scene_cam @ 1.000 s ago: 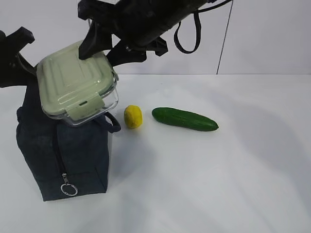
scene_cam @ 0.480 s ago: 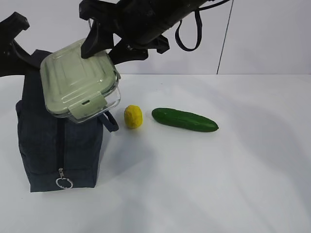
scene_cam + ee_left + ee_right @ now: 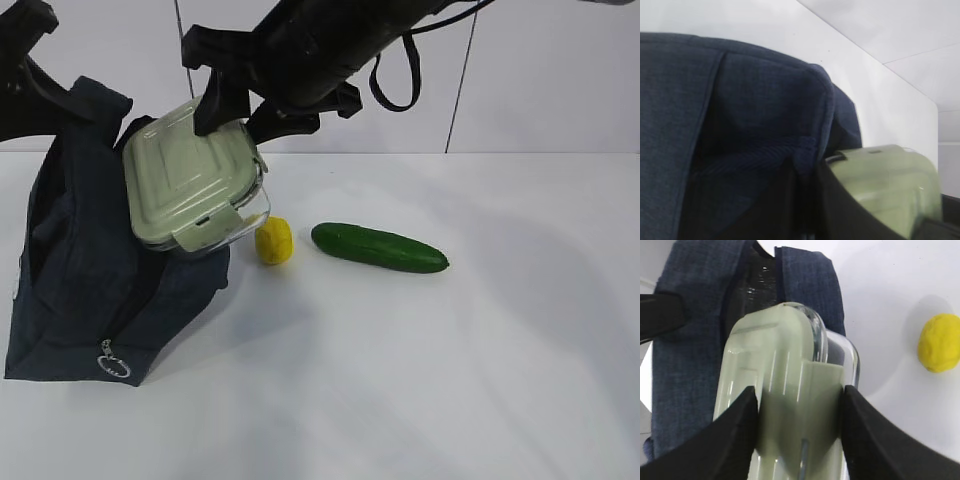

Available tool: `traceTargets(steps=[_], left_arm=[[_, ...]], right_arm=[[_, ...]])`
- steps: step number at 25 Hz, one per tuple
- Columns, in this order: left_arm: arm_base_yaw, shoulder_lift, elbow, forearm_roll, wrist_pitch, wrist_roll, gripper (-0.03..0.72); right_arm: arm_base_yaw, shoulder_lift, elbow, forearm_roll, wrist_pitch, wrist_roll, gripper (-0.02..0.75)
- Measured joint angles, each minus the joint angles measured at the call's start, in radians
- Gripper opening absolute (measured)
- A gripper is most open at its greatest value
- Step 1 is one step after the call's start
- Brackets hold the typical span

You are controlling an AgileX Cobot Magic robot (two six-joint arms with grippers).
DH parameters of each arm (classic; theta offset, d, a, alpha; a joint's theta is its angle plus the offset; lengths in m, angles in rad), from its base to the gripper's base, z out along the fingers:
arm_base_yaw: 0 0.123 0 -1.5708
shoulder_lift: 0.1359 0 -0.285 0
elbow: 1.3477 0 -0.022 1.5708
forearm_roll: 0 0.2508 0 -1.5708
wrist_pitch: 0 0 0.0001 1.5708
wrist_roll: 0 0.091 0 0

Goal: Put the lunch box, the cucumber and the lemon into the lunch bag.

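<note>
**Lunch box at the bag's mouth**

Your right hand (image 3: 799, 405) is clamping the lunch box (image 3: 193, 187), tilting it over the lunch bag (image 3: 85, 285) opening. Your left hand (image 3: 30, 75) is pinching the bag's upper edge (fingers together on fabric). The lemon (image 3: 274, 241) and cucumber (image 3: 378, 247) are lying on the desk (image 3: 450, 350), beside the bag.

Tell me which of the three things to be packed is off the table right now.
The lunch box, clamped in the right gripper at the bag's opening; lemon and cucumber lie on the table.

left gripper (image 3: 25, 60) raised, right gripper (image 3: 800, 405) clamped
</note>
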Motion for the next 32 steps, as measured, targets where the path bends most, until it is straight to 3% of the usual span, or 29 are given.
traceTargets(steps=[11,18,32], left_arm=[[-0.071,0.000,0.000,-0.043,-0.035,0.000,0.028],[-0.075,0.000,0.000,-0.110,-0.046,0.000,0.027],[-0.075,0.002,0.000,-0.202,-0.050,0.002,0.027]], right_arm=[[0.000,0.035,0.000,0.001,-0.091,0.003,0.391],[0.000,0.053,0.000,0.022,-0.119,-0.029,0.391],[0.005,0.105,0.000,0.226,-0.212,-0.235,0.390]])
